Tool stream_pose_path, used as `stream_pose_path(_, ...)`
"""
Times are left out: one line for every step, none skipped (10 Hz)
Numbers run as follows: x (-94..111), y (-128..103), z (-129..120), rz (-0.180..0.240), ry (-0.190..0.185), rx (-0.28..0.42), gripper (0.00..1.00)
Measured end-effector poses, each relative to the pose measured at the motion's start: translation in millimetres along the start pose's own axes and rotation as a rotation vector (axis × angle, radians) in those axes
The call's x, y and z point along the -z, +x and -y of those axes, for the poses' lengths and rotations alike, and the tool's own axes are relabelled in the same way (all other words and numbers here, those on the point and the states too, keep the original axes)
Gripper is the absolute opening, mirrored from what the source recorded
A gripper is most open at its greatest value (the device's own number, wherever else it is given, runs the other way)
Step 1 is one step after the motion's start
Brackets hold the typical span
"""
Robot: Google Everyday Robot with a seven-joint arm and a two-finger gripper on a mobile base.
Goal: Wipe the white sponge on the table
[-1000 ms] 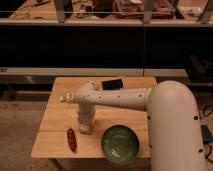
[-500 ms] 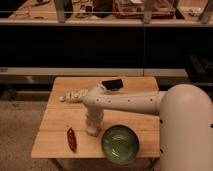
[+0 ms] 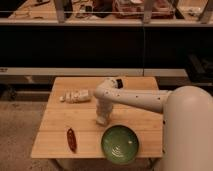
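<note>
My gripper (image 3: 102,119) stood tip-down on the table (image 3: 55,125), clenched on the sponge (image 3: 101,121), which sat under its tip against the wood. The plate (image 3: 120,145) lay near the gripper on its camera side, the red pod (image 3: 71,139) a little farther off on that side, and the packet (image 3: 76,96) well apart on its far side. To wipe well, I judged I should press down evenly, hold the sponge flat, and stroke along bare planks away from the plate.

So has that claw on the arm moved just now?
Yes. The gripper, shut and down at the table, has slid right in the picture, away from the red object and nearer the green plate.
</note>
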Motion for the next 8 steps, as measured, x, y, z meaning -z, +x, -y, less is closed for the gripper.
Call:
stream_pose_path(-0.9, 4.8, 11.5, -0.002, 0.004, -0.005, 0.38)
stream_pose_path(-3.3, 4.9, 24.7, 0.002, 0.005, -0.002, 0.38)
stream_pose_path(-4.9, 2.9, 33.2, 0.006, 0.008, 0.003, 0.38)
stream_pose_path(-5.7, -2.7, 44.3, 0.014, 0.010, 0.015, 0.38)
stream_pose_path(-5.6, -12.9, 60.6, 0.025, 0.020, 0.039, 0.38)
stream_pose_path(-4.3, -22.0, 71.8, 0.032, 0.030, 0.061, 0.38)
stream_pose_path(-4.1, -34.0, 79.2, 0.040, 0.037, 0.087, 0.38)
stream_pose_path(-3.0, -52.8, 87.8, 0.053, 0.051, 0.125, 0.38)
